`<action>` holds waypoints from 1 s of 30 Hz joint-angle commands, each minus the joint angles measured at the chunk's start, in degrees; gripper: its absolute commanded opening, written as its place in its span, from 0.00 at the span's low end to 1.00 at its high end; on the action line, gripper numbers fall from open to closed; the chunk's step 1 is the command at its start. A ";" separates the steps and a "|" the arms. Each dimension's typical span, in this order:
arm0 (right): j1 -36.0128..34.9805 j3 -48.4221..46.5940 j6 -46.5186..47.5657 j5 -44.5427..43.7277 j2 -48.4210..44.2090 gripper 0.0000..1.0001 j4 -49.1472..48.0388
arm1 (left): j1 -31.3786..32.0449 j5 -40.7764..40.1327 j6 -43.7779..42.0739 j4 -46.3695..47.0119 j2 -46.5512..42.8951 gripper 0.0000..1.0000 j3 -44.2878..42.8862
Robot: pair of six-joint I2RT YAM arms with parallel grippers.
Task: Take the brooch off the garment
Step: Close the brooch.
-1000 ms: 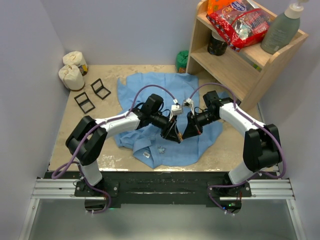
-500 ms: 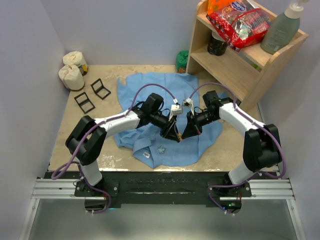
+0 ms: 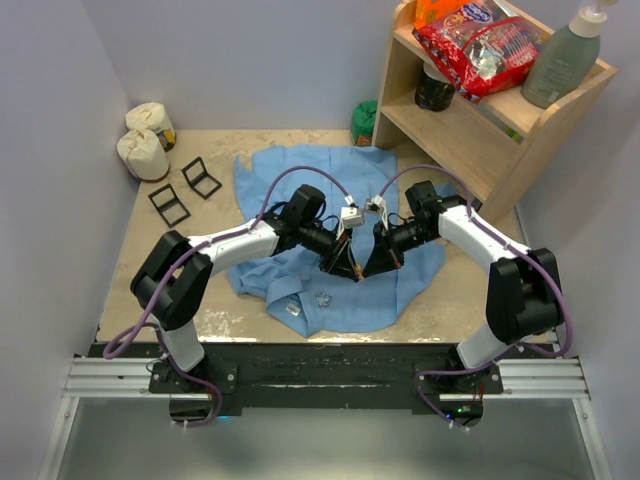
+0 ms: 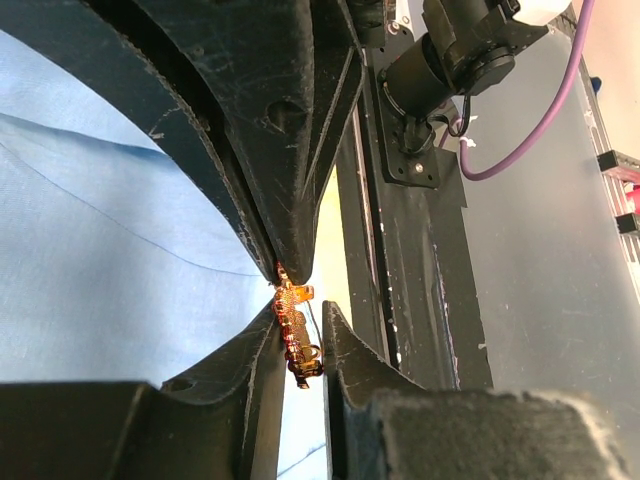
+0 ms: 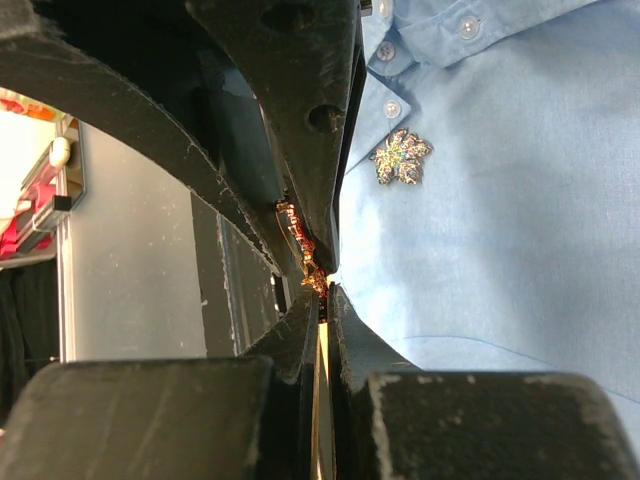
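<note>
The light-blue shirt point(image 3: 300, 175) lies spread on the table. Both grippers meet tip to tip above its front. My left gripper point(image 3: 349, 272) is closing on a small orange-red beaded brooch point(image 4: 293, 335), which stands lengthwise between its fingers point(image 4: 255, 365). My right gripper point(image 3: 367, 271) is shut on the end of the same brooch point(image 5: 312, 272), its jaws almost touching. The brooch shows as a small orange spot in the top view. A second, silver leaf-shaped brooch point(image 5: 400, 158) is pinned to the shirt near the buttons and also shows in the top view point(image 3: 323, 297).
A wooden shelf point(image 3: 480, 140) stands at the back right with a red snack bag point(image 3: 475, 45) and a bottle point(image 3: 565, 60). A green object point(image 3: 364, 122) sits by the shirt. Two white bags point(image 3: 147, 140) and two black frames point(image 3: 185, 190) are at the back left.
</note>
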State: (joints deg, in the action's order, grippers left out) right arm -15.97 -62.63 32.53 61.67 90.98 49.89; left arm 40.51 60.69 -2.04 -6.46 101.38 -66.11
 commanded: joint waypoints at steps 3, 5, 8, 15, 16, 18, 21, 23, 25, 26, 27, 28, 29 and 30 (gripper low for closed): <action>0.06 -0.30 2.18 -3.66 0.42 0.00 -1.81 | -0.08 7.51 3.19 7.60 -1.89 0.30 -2.10; 0.15 -0.30 2.18 -3.66 0.43 0.00 -1.81 | -0.08 7.95 3.19 7.78 -1.98 0.33 -2.01; 0.15 -0.39 2.53 -3.49 0.43 0.00 -1.64 | -0.08 8.92 2.66 7.43 -1.89 0.34 -2.27; 0.15 -0.91 4.12 -2.52 1.04 0.00 0.21 | 0.18 6.03 -2.96 1.98 -2.42 0.33 -3.59; 0.06 -1.00 4.55 -2.34 1.13 0.00 0.38 | 0.44 5.59 -3.40 1.72 -2.59 0.33 -3.50; 0.06 -1.09 4.99 -1.99 1.13 0.00 0.91 | 0.79 4.62 -5.16 0.40 -2.86 0.31 -3.59; 0.06 -1.00 5.00 -1.90 0.78 0.00 1.00 | 1.50 3.66 -7.44 -1.53 -2.86 0.28 -4.11; 0.15 -0.91 5.00 -1.82 0.69 0.00 0.91 | 1.76 2.95 -8.67 -2.76 -2.77 0.28 -4.29; 0.06 -0.91 5.00 -1.73 0.60 0.00 1.00 | 1.85 2.95 -8.59 -2.59 -2.68 0.27 -4.38; 0.15 -0.91 5.08 -1.73 0.60 0.00 1.09 | 1.94 2.69 -8.59 -2.59 -2.77 0.26 -4.47; 0.15 -0.91 5.08 -1.64 0.60 0.00 1.09 | 1.94 2.77 -8.50 -2.68 -2.60 0.26 -4.64; 0.15 -1.00 5.43 -1.47 0.60 0.00 1.35 | 1.94 3.03 -8.42 -2.68 -2.59 0.26 -4.73; 0.15 -1.09 5.78 -1.29 0.69 0.00 1.70 | 1.94 3.30 -8.33 -2.77 -2.51 0.28 -4.82; 0.06 -1.18 6.13 -1.03 0.95 0.00 2.49 | 1.94 3.65 -8.24 -2.68 -2.59 0.31 -4.91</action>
State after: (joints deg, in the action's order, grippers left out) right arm -15.86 -62.67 36.16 61.52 91.48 52.27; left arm 41.41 60.03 -8.86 -10.15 101.36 -67.57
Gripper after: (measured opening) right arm 0.022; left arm 0.277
